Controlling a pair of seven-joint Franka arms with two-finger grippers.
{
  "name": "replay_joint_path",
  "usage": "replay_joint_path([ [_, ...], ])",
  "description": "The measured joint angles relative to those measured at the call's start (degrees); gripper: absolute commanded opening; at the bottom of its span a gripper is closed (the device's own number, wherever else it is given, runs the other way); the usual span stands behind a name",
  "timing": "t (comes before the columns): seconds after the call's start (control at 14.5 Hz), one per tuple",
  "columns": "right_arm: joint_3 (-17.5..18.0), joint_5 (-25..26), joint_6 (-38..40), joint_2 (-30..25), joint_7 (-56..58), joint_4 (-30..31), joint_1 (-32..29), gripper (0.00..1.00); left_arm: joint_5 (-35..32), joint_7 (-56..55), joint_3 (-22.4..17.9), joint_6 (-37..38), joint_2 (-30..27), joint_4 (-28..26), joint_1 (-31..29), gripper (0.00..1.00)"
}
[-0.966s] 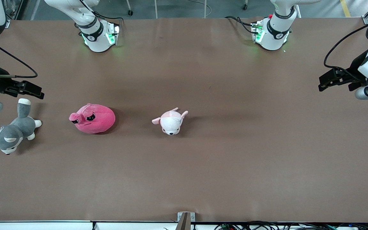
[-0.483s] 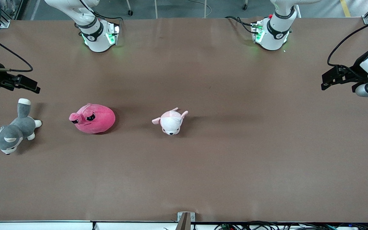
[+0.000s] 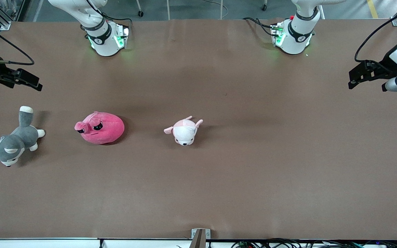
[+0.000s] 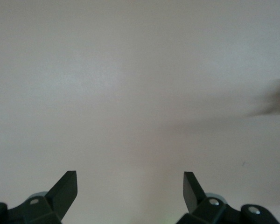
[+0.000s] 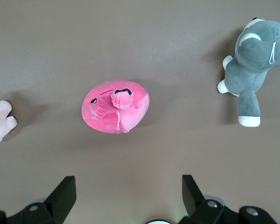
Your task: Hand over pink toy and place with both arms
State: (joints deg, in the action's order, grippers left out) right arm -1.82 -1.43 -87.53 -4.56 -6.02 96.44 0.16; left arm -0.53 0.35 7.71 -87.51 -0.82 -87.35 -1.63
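Note:
The pink toy, a hot-pink round plush with droopy black eyes, lies on the brown table toward the right arm's end. It also shows in the right wrist view. My right gripper is open and empty, up in the air over the table's edge at the right arm's end, apart from the toy. Its fingers show wide apart in the right wrist view. My left gripper is open and empty, up over the table's edge at the left arm's end. Its fingers frame only bare table.
A grey-and-white husky plush lies beside the pink toy at the right arm's end, seen also in the right wrist view. A small pale pink-and-white puppy plush lies mid-table. The arm bases stand along the table's back edge.
Both grippers have drawn back and up toward their own ends of the table, away from the plush toys. The toys have not moved.

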Motion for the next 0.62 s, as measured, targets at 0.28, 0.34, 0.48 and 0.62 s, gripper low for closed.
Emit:
replay_joint_path([
  [0.28,-0.31,0.00,0.04,-3.03,0.00,1.66,-0.11,1.00,0.00,0.00,0.00,-0.01,-0.35,-0.15,0.09,1.00],
  [0.34,-0.47,0.00,0.13,-3.59,0.00,1.89,-0.24,1.00,0.00,0.00,0.00,-0.01,-0.35,-0.15,0.07,1.00],
  [0.48,-0.62,0.00,0.34,-4.42,0.01,2.21,-0.44,1.00,0.00,0.00,-0.01,-0.01,-0.35,-0.15,0.03,1.00],
  [0.62,-0.69,0.00,0.79,-4.99,0.02,2.25,-0.48,1.00,0.00,0.00,-0.01,-0.08,-0.35,-0.14,0.03,1.00],
])
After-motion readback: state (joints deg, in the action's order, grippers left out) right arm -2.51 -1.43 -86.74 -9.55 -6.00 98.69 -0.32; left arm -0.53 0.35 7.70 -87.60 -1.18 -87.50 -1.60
